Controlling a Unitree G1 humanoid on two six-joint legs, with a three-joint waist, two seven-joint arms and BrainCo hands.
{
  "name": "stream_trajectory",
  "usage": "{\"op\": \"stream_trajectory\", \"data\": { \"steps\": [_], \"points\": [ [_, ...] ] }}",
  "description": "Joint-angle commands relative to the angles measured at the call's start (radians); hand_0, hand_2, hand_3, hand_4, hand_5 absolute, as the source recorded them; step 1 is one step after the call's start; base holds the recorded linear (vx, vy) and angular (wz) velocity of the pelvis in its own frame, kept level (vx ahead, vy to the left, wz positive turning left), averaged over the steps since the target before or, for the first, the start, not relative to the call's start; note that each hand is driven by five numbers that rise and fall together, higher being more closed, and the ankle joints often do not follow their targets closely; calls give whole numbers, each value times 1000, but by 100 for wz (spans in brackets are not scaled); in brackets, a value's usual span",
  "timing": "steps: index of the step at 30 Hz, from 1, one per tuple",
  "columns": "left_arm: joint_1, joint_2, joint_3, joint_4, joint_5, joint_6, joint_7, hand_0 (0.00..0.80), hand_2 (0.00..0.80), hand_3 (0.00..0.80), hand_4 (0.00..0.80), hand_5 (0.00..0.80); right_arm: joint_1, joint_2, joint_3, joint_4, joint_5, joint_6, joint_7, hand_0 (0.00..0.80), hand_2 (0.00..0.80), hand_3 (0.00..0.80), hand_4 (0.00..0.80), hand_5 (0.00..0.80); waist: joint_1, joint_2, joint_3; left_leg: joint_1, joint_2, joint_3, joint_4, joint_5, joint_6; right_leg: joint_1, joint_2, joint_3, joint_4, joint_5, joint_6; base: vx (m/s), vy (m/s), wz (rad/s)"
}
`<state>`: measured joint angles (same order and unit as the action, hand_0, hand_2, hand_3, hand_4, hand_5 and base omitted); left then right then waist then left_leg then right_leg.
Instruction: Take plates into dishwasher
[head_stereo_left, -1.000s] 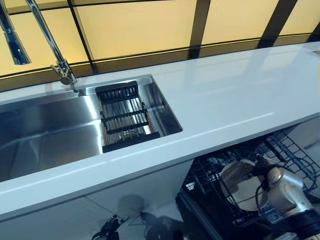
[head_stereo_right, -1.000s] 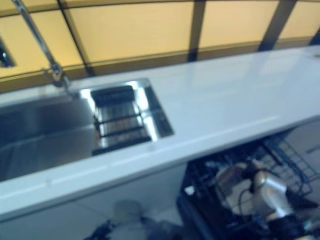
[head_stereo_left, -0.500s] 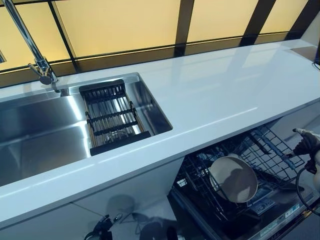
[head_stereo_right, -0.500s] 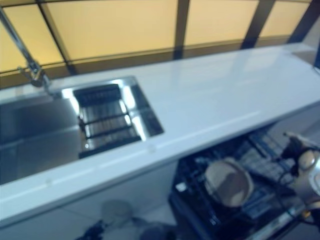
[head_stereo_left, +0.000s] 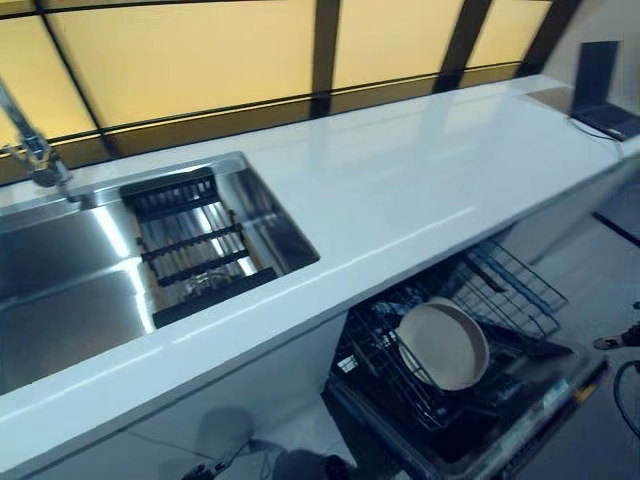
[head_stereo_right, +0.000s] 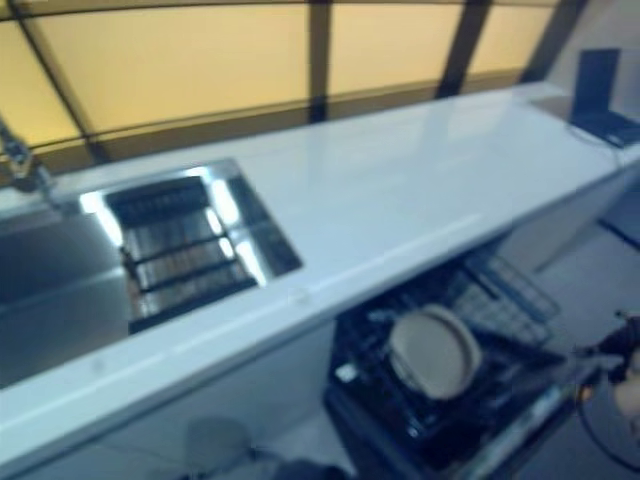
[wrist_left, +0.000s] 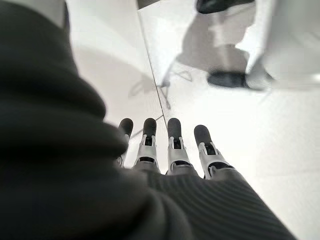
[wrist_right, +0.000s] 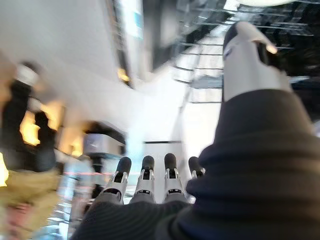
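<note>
A round beige plate (head_stereo_left: 443, 345) stands on edge in the black wire rack (head_stereo_left: 505, 288) of the open dishwasher under the white counter (head_stereo_left: 420, 190). It also shows in the right eye view (head_stereo_right: 435, 352). My right hand (wrist_right: 150, 180) is open and empty, with straight fingers, and only peeks in at the far right edge of the left eye view (head_stereo_left: 618, 340), well apart from the plate. My left hand (wrist_left: 165, 150) is open and empty, hanging over the pale floor. No other plate shows.
A steel sink (head_stereo_left: 60, 270) with a black drain rack (head_stereo_left: 190, 240) and a tap (head_stereo_left: 30, 155) lies at the left. The dishwasher door (head_stereo_left: 545, 405) is folded down. A dark laptop (head_stereo_left: 605, 85) sits at the counter's far right. A blurred person (wrist_right: 30, 130) shows in the right wrist view.
My right hand has let go of the plate and drawn back to the right edge; the plate stays standing in the rack. The camera has swung to the right.
</note>
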<state>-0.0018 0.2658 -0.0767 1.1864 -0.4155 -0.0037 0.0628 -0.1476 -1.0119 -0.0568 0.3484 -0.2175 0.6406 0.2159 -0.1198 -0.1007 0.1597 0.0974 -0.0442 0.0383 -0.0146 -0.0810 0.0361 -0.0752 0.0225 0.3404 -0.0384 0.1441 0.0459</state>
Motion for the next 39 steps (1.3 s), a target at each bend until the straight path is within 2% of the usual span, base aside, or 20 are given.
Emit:
{"op": "stream_trajectory", "data": {
  "steps": [1,4,7,9,10,11,13,15,17,22,27,30,31,32,33,34,36,37,38,39],
  "points": [
    [-67,55,1,24,-5,3,6,0,0,0,0,0,-30,13,-2,85,70,-7,-85,0,0,0,0,0,-14,-9,84,-71,-16,43,131,-88,68,-24,-12,-91,12,14,59,-255,103,-78],
    [-60,88,-1,13,-13,10,9,0,0,0,0,0,5,46,-17,175,77,-56,-78,0,0,0,0,0,2,1,98,-48,-8,46,60,-54,67,-60,-10,-154,67,4,62,-186,55,-36],
    [-59,122,17,8,-23,31,10,0,0,0,0,0,69,96,-24,266,105,-90,-72,0,0,0,0,0,18,27,85,-36,8,0,-22,-2,71,-66,-10,-190,235,-35,42,-131,-41,-36],
    [-62,135,26,13,-28,36,3,0,0,0,0,0,70,119,-13,329,113,-115,-72,0,0,0,0,0,26,30,75,-45,14,-26,-25,2,78,-62,-21,-211,313,-68,26,-97,-139,1],
    [-75,147,28,25,-25,37,-11,0,0,0,0,0,60,143,3,425,117,-149,-63,0,0,0,0,0,44,23,62,-90,18,-57,24,-4,89,-37,-30,-218,357,-116,8,-125,-239,-1],
    [-86,153,22,30,-22,37,-21,0,0,0,0,0,56,156,12,466,142,-161,-66,0,0,0,0,0,50,14,58,-124,12,-71,68,-14,92,-6,-31,-220,334,-144,8,-197,-326,5],
    [-116,161,14,25,-23,36,-24,0,0,0,0,0,26,193,33,536,163,-170,-98,0,0,0,0,0,89,-12,51,-217,-4,-71,161,-33,93,75,-63,-279,194,-162,16,-235,-283,26],
    [-166,169,-8,24,-55,29,-21,0,0,0,0,0,-24,218,72,633,220,-207,-121,0,0,0,0,0,109,-25,61,-277,3,-70,188,-33,76,95,-53,-276,110,-167,23,-296,-269,13],
    [-188,158,-18,-3,-48,32,-13,0,0,0,0,0,-37,237,83,645,254,-192,-139,0,0,0,0,0,118,-24,66,-263,5,-89,139,-8,60,108,-48,-279,73,-168,26,-213,-185,9],
    [-214,128,-52,-5,-50,5,-7,0,0,0,0,0,-43,253,78,679,294,-210,-153,0,0,0,0,0,110,-4,58,-212,3,-111,38,29,51,90,-48,-298,80,-182,21,-163,-69,28],
    [-213,134,-56,-6,-40,28,11,0,0,0,0,0,-56,281,87,724,295,-203,-177,0,0,0,0,0,119,15,49,-168,12,-124,-29,60,49,80,-44,-344,152,-236,5,-184,-144,6],
    [-201,150,-42,37,-63,16,14,0,0,0,0,0,-57,279,87,791,252,-199,-162,0,0,0,0,0,119,19,42,-165,28,-142,-73,103,20,77,-19,-371,178,-271,-33,-248,-264,24],
    [-183,149,-27,45,-84,8,5,0,0,0,0,0,-52,270,85,810,237,-196,-141,0,0,0,0,0,117,21,44,-193,38,-146,-73,141,-11,78,-2,-382,172,-271,-54,-312,-314,39],
    [-154,142,-6,34,-101,2,-2,0,0,0,0,0,-50,258,74,832,192,-194,-106,0,0,0,0,0,114,24,51,-237,47,-142,-73,176,-40,84,16,-389,151,-260,-69,-336,-286,45],
    [-139,134,7,21,-94,4,-11,0,0,0,0,0,-46,250,65,845,183,-194,-96,0,0,0,0,0,110,26,57,-272,49,-129,-73,181,-53,91,28,-391,133,-247,-72,-339,-234,55],
    [-131,122,17,1,-77,11,-15,0,0,0,0,0,-40,244,50,853,185,-185,-99,0,0,0,0,0,107,28,70,-286,50,-90,-73,172,-58,107,37,-392,112,-234,-70,-302,-167,64],
    [-146,109,14,-18,-78,11,-10,0,0,0,0,0,-27,240,26,873,241,-177,-115,0,0,0,0,0,100,30,82,-251,52,29,-52,163,-52,117,30,-422,81,-221,-68,-274,-102,90],
    [-157,105,14,-21,-87,12,-14,0,0,0,0,0,-18,245,12,882,294,-189,-131,0,0,0,0,0,95,19,83,-251,51,81,47,113,-38,119,13,-441,57,-208,-70,-258,-33,89],
    [-167,97,10,-20,-87,10,-20,0,0,0,0,0,-6,256,-5,887,349,-213,-155,0,0,0,0,0,91,1,84,-254,58,131,228,11,-10,126,-8,-456,27,-192,-71,-222,-6,74],
    [-170,91,8,-18,-84,6,-22,0,0,0,0,0,4,264,-14,884,373,-226,-162,0,0,0,0,0,86,-5,79,-254,64,150,303,-35,5,124,-16,-465,16,-185,-70,-154,40,58]
  ]
}}
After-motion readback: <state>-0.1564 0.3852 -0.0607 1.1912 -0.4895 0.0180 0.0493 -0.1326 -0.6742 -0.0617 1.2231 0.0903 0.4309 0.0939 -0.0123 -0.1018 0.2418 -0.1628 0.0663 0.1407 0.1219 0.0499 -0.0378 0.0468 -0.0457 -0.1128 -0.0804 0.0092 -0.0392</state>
